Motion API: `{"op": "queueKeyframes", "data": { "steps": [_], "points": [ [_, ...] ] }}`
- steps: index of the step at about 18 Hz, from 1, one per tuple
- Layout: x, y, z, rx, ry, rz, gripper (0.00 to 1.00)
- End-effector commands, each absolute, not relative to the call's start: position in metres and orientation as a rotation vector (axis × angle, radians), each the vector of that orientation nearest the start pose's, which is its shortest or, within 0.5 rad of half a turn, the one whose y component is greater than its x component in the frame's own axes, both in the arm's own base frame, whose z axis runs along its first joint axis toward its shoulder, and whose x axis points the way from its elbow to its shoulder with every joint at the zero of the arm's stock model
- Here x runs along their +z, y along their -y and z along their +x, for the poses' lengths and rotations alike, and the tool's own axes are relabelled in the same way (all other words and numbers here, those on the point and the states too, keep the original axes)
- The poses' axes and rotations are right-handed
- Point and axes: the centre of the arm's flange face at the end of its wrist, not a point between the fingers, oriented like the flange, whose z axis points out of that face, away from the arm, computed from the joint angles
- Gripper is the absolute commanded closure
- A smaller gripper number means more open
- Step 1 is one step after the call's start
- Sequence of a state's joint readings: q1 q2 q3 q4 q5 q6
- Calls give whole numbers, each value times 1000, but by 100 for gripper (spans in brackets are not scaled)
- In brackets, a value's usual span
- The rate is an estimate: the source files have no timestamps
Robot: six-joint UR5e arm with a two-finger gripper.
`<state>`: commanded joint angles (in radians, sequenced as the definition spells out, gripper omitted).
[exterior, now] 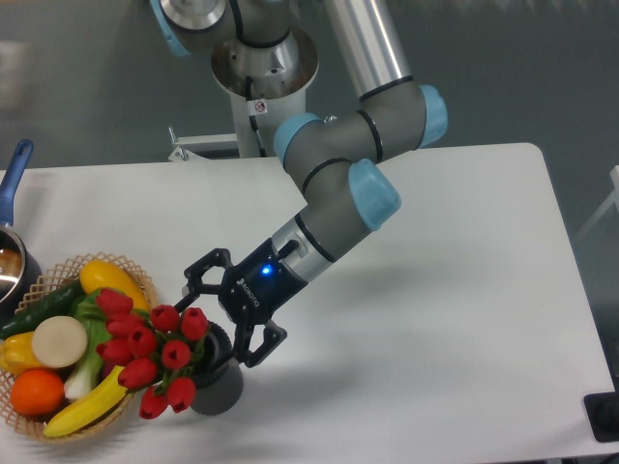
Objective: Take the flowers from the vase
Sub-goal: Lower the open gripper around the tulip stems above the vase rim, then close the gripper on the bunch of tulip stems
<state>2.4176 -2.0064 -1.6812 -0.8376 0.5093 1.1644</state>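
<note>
The flowers [150, 353], a bunch of glossy red tulip buds, lean left out of the vase [219, 389], a small dark grey cup near the table's front edge. Their buds hang over the edge of the woven basket. My gripper [217, 326] reaches down from the upper right and sits just over the vase mouth, at the base of the bunch. Its jaws stand wide apart, one finger above left of the stems and one at the vase's right side. The stems are mostly hidden behind the buds and the gripper.
A woven basket [73, 261] with fruit and vegetables stands at the front left, touching the flowers. A pot with a blue handle [15, 166] sits at the left edge. The arm's base stands behind the white table [464, 319].
</note>
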Motion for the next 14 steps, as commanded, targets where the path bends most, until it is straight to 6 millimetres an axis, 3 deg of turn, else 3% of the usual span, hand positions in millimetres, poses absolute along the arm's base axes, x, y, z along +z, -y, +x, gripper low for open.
{"op": "queueKeyframes", "data": {
  "steps": [7,10,14],
  "points": [
    [322,-576,-319,-494,-433,-2067,86],
    [323,-576,-320,-501,-413,-2073,98],
    [333,-573,-326,-505,-368,-2079,99]
  ]
}}
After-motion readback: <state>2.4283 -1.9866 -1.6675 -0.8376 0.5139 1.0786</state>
